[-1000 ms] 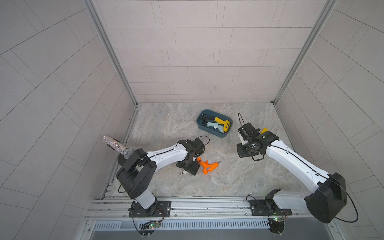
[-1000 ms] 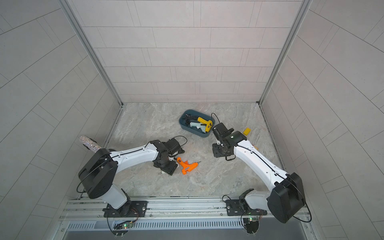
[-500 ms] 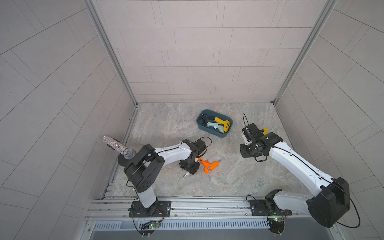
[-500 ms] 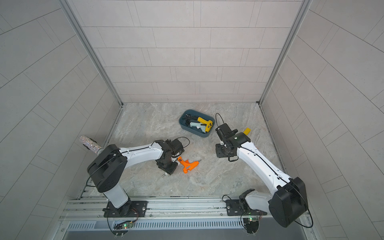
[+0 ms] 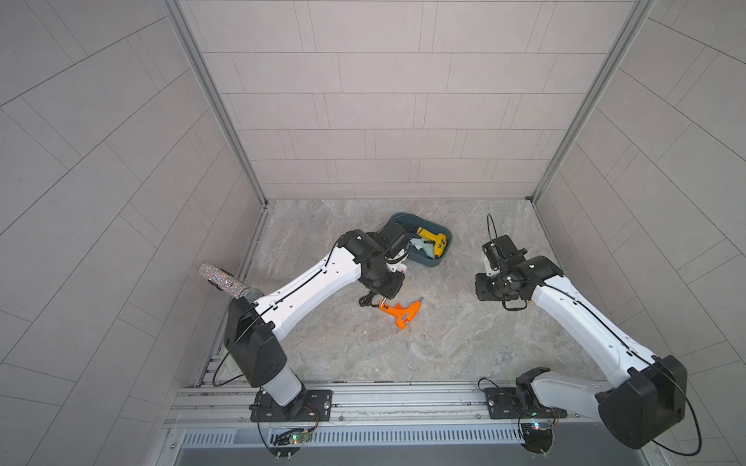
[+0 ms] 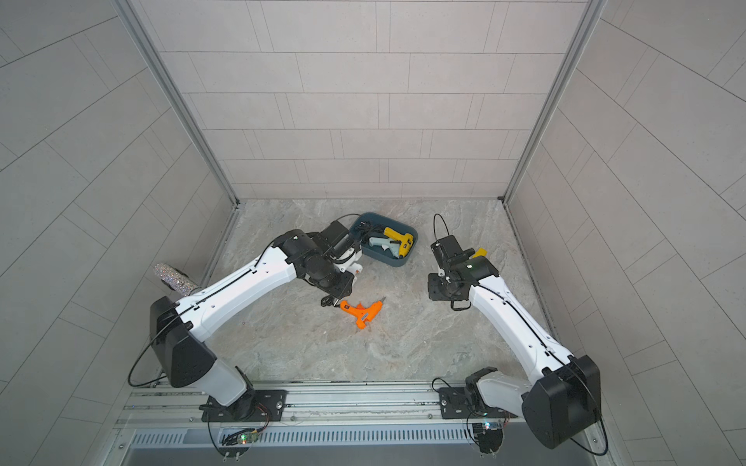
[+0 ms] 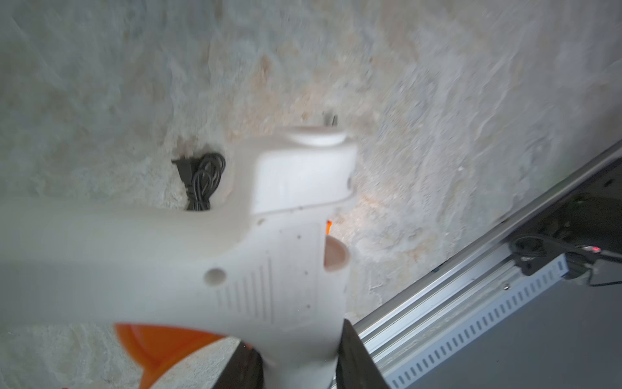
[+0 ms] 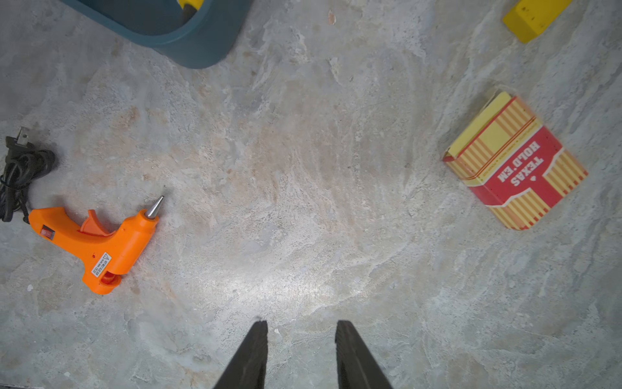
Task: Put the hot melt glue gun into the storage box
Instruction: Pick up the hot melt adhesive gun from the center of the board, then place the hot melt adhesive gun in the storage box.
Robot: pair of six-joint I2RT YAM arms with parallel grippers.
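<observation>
Nearest us, the rail (image 5: 403,399) carries both arm bases at the table's (image 5: 444,343) front edge.

Past it, mid-table, an orange glue gun (image 5: 399,312) lies flat on its side. Its black cord (image 5: 366,300) sits bundled just beside the handle end.

The right gripper (image 8: 299,325) hangs over bare table, well right of the orange gun. Its jaws stand partly apart with nothing between them. In its wrist view we note a red and yellow card box (image 8: 515,161) lying flat and a yellow block (image 8: 535,17) beyond it.

The left gripper (image 7: 298,347) is closed on a white glue gun (image 7: 269,256), a dark finger pressing each side of the body. In both top views this white gun (image 5: 397,264) shows just beside the near left end of the storage box (image 5: 428,262), outside its wall. It appears clear of the table, though the wrist view is blurred.

Farther back, the box rests on the table. Inside it lie a yellow glue gun (image 5: 432,240) and a pale grey one (image 5: 420,245), side by side.
</observation>
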